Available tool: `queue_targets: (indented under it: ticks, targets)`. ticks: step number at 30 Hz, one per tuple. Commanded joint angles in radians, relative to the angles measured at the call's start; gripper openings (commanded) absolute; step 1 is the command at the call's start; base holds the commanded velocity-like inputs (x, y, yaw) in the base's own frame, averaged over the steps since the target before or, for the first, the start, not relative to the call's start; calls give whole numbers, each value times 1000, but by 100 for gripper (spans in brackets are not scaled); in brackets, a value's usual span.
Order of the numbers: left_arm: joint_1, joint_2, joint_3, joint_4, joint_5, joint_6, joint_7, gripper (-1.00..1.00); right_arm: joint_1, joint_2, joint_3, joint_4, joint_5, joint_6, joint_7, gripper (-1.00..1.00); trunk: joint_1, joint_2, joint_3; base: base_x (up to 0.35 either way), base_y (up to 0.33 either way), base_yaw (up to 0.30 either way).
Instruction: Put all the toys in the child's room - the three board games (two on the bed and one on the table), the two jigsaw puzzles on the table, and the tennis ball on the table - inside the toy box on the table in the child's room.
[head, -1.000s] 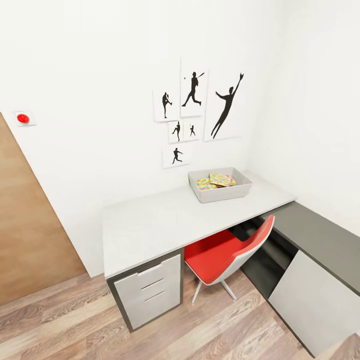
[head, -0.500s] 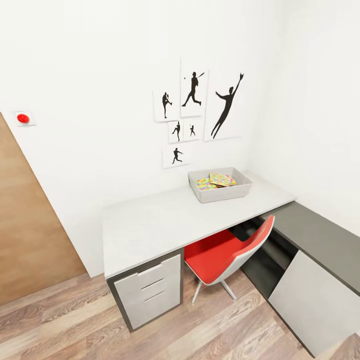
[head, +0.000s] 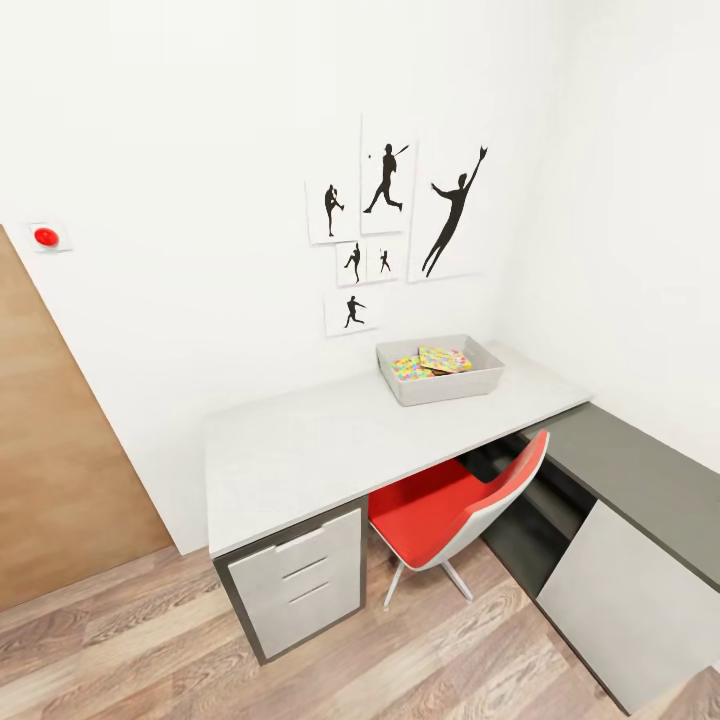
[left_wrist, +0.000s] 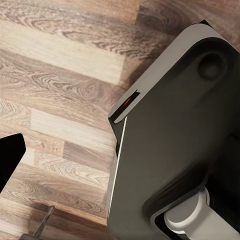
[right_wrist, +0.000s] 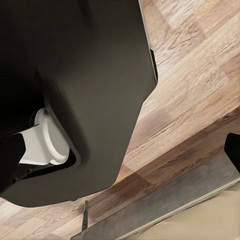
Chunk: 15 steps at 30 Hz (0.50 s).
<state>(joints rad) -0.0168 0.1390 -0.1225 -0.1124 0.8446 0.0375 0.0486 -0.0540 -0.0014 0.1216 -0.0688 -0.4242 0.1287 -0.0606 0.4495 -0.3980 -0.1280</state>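
Approach the table (head: 330, 445) squarely before you reach.
The toy box (head: 440, 386) sits at your one o'clock, jigsaw puzzles (head: 428, 363) inside; I cannot tell either gripper's jaw state.

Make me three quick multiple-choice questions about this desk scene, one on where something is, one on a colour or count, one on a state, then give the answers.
1. Where does the toy box stand?
A. on the floor
B. on the table, near the wall
C. on the chair

2. What colour is the chair seat?
A. red
B. blue
C. green

3. What is the state of the toy box?
A. empty
B. tipped over
C. upright with colourful flat pieces inside

Answers: 1 B, the bin sits at the back of the light grey top below the wall pictures. 2 A, the seat is plainly red. 3 C, the jigsaw puzzles show above its rim.
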Motion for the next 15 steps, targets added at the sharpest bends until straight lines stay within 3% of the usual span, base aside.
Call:
queue_targets:
  ticks: [1, 15]
  targets:
    - [0, 1, -8, -3, 8, 4, 5, 100, 0, 0, 8, -3, -8, 6, -5, 100, 1, -2, -2, 0, 0, 0]
    - [0, 1, -8, -3, 8, 4, 5, 100, 0, 1, 9, -3, -10, 6, -5, 100, 1, -2, -2, 0, 0, 0]
